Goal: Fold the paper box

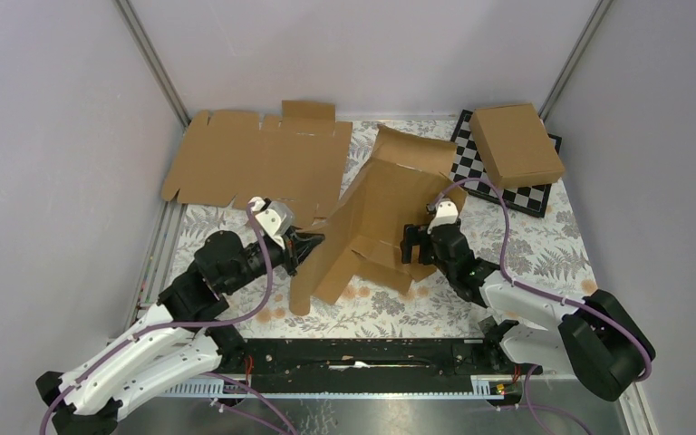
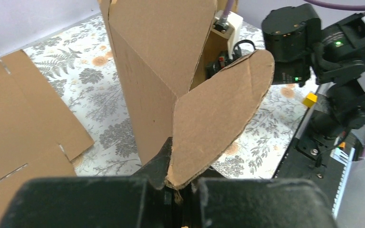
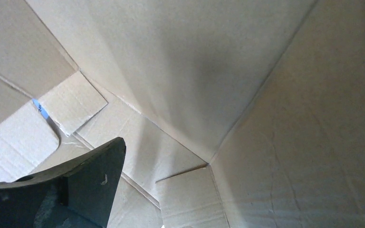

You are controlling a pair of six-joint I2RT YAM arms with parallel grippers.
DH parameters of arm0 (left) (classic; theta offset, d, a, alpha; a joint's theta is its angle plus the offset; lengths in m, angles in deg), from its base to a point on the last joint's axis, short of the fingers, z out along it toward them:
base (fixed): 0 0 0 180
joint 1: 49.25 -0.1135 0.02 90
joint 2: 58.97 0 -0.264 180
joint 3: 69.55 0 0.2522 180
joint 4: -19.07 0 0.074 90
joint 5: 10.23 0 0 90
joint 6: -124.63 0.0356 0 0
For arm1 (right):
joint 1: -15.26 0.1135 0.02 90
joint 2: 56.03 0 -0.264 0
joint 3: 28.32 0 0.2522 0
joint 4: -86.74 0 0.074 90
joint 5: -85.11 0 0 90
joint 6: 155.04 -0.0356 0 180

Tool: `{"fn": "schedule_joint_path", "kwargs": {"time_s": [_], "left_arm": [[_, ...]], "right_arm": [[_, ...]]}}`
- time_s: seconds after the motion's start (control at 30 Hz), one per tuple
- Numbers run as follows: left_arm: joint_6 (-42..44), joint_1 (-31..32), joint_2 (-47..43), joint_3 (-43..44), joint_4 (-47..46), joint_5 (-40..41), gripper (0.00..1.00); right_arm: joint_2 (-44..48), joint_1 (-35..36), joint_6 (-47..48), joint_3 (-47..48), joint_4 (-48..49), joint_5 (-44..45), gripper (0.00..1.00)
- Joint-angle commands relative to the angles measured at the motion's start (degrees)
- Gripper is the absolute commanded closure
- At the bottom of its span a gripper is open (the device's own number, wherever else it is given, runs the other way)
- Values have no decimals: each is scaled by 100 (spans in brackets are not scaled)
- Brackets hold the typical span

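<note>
Box: paper box half-raised mid-table, between the two arms.
Left gripper: clamped on the box's rounded flap.
Right gripper: jaws spread wide, against the box's inner panels.

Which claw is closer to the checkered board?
Right. The right claw reaches into the paper box, near the checkered board; the left claw pinches its flap farther left.

You see the paper box as matt brown corrugated cardboard with rough cut edges, same stock in the flat sheet at eleven o'clock, matt fern-print table cover, smooth white plastic arm shells.
</note>
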Motion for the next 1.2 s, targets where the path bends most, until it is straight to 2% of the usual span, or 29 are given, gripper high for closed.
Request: {"fn": "schedule_joint_path", "kwargs": {"time_s": [0.0,0.1,0.17,0.27,0.47,0.57,0.67,0.8,1.03,1.17], "left_arm": [[278,8,164,124,168,563,100],[275,0,146,-134,-368,923,100],[221,-7,127,-444,-1184,1206,100],[-38,-88,255,-757,-1907,1484,100],[-477,-125,603,-934,-2340,1857,100],[-363,-123,608,-1055,-2639,2022,100],[-46,-123,501,-1069,-2628,2243,100],[340,-123,310,-1183,-2693,1985,100],[-37,-123,188,-1094,-2325,1563,100],[-189,-123,107,-1100,-2157,1577,100]], "right_arm": [[180,-22,3,-13,2,-155,0],[131,-20,-43,2,161,-148,1],[-13,-19,-107,117,332,-184,0],[-392,-22,-207,420,579,-165,0],[-965,-22,-342,914,996,8,0],[-1154,-17,-307,1141,981,-30,0],[-1183,-17,-191,1219,787,-162,0],[-935,-14,-159,953,677,-234,0],[-631,13,-1299,527,224,-360,0],[-473,143,-1780,510,121,-473,0]]}}
